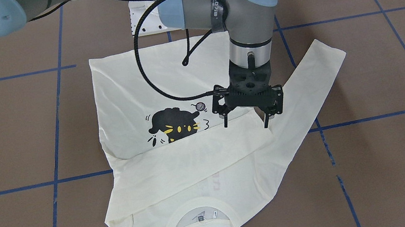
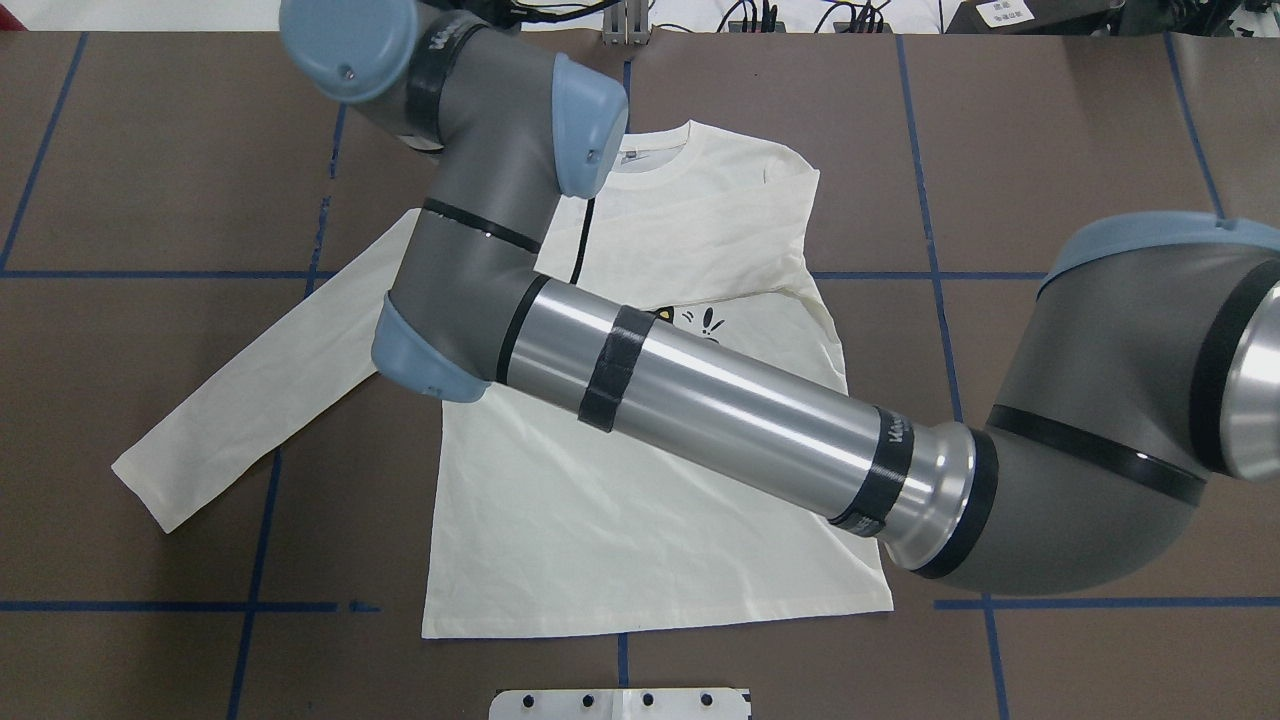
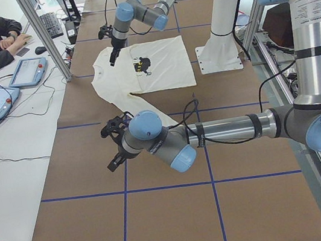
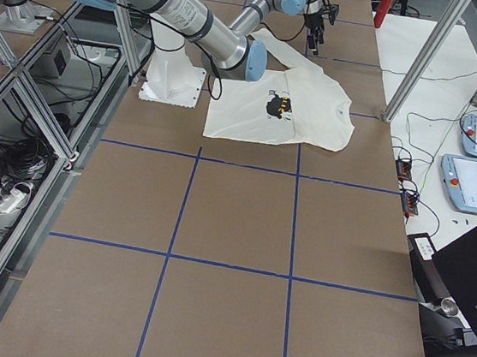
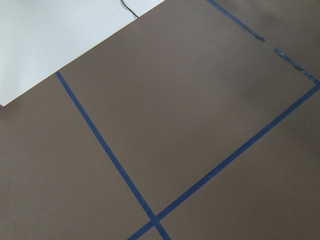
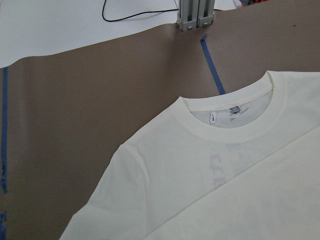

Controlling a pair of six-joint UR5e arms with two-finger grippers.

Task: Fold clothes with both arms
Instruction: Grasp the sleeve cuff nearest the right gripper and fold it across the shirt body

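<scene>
Noting black right end effector wide above cream long-sleeved T-shirt, 3 o'clock of cat print; left end effector: cannot tell.

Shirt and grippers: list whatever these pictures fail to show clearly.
Left gripper: seen only in the left side view, small; open or shut cannot be told.
Right gripper: open in the front-facing view; hidden under the right arm in the overhead view.
Lettering on the shirt: only a faint trace through cloth, unreadable.
Cat print: mostly covered by that arm in the overhead view.
Neck label: too small to read.
</scene>
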